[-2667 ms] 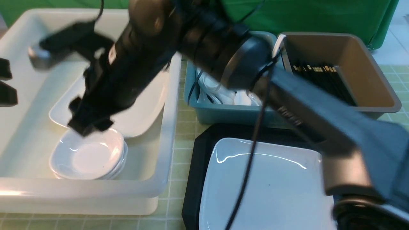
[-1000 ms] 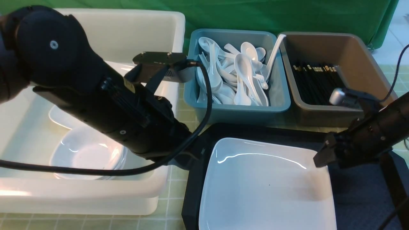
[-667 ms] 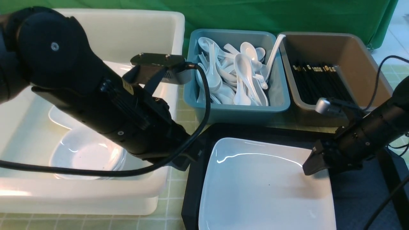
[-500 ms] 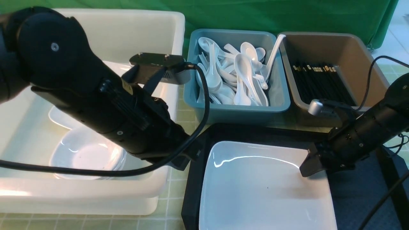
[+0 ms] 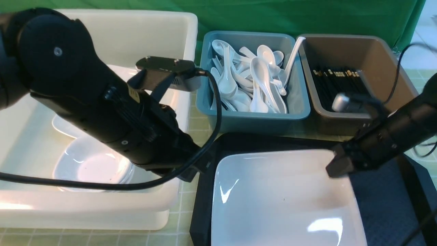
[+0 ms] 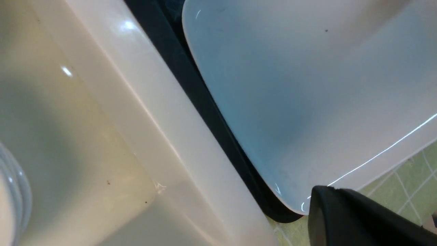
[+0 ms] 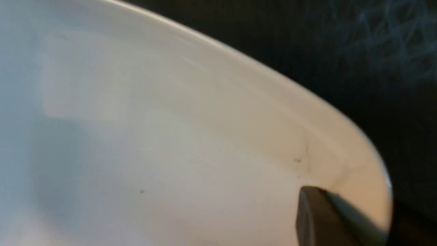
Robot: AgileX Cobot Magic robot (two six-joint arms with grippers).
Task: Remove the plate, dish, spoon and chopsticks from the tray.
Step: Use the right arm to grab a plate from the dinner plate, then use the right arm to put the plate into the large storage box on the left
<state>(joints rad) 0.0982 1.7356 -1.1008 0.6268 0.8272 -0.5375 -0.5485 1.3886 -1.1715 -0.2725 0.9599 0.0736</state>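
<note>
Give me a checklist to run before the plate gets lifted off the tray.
1. Grip: right end effector pinches the plate at its far right corner: ok.
2. Other arm: left end effector is shut beside the plate's left edge; whether it touches: cannot tell.
3. Plate empty: ok.
4. Visible part of the tray beside the plate bare: ok.
5. Way to the white tub free: not ok, the left arm lies over it.

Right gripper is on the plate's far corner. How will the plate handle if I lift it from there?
The plate looks glossy, so it may slip in the right gripper pinching only its rim. It's large and held at one corner, so it will probably tip or twist. Likely rigid but breakable if dropped.
</note>
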